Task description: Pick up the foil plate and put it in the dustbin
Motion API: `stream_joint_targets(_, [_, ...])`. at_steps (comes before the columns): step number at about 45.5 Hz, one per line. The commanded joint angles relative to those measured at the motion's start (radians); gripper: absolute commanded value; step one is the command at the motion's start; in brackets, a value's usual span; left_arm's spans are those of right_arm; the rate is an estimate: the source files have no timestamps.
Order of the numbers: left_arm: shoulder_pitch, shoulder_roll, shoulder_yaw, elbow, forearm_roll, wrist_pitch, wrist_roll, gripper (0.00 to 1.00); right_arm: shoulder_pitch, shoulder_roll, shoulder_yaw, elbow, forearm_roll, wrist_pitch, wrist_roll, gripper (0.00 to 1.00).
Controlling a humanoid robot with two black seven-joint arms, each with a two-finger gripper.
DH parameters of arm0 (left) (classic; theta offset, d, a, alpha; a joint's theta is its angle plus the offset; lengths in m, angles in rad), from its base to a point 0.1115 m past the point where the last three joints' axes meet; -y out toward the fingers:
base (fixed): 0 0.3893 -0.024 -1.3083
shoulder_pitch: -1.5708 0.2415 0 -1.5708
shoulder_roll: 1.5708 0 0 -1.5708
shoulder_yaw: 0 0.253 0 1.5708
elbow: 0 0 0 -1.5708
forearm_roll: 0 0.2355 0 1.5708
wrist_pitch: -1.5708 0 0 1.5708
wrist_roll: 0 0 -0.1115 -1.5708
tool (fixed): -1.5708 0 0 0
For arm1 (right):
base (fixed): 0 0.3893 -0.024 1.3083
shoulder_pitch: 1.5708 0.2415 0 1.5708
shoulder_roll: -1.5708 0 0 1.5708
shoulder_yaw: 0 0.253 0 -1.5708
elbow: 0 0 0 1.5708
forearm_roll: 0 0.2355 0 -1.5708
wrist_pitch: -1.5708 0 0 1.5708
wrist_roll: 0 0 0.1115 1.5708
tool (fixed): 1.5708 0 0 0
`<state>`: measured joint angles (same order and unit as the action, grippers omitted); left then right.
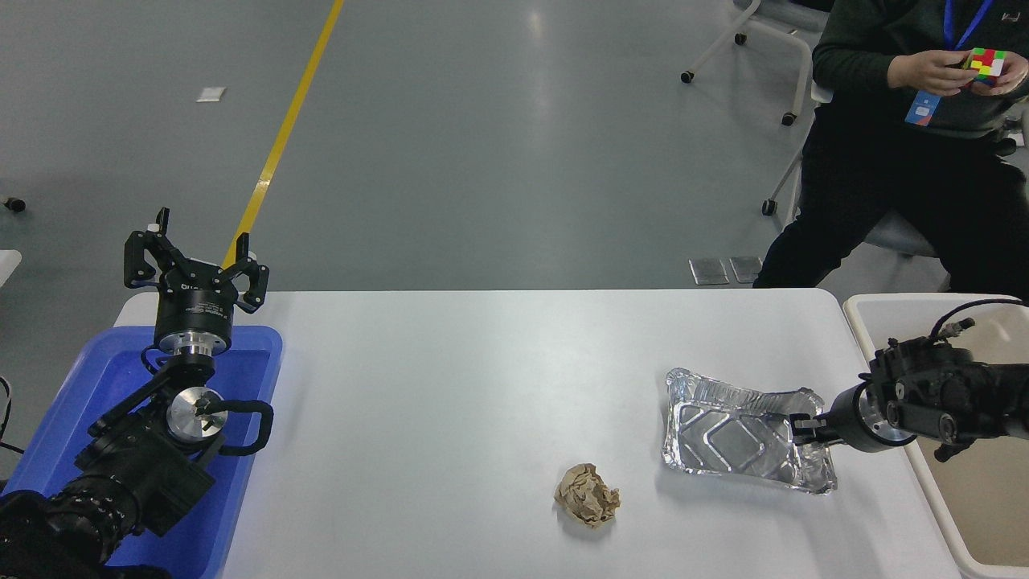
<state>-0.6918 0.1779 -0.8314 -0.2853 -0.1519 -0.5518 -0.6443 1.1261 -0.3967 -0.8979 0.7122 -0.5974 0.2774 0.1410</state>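
Foil plate lies flat on the table, open side up, over toward the right edge, one of it and only one. Its long axis runs left to right, dipping a little toward the near right corner; the far rim is bent and crinkled, and the embossed ridges on the base catch the light. No brand or writing can be read on it. Right hand comes in low from the right and sits at the plate's right end, fingers close together at the rim there; whether they actually pinch the foil, I cannot tell from this angle. One bin, cream-coloured, stands just beside the table's right edge, and the right arm reaches across it. One crumpled paper ball rests nearer the front, well left of the plate and apart from it. Left hand is parked at the lower left, pointing level toward the far side with fingers spread and nothing in them, above a single blue tray. A person sits at the far right, both hands on one coloured cube; the blue badge is too small to read.
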Motion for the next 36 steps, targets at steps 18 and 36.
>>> stream_joint_targets(18, [0.000, 0.000, 0.000, 0.000, 0.002, 0.000, 0.000, 0.99, 0.197, -0.114, 0.016, 0.170, 0.013, 0.043, 0.000, 0.00])
stream_joint_targets(36, [0.000, 0.000, 0.000, 0.000, 0.002, 0.000, 0.000, 0.99, 0.780, -0.294, -0.209, 0.475, -0.004, 0.229, -0.006, 0.00])
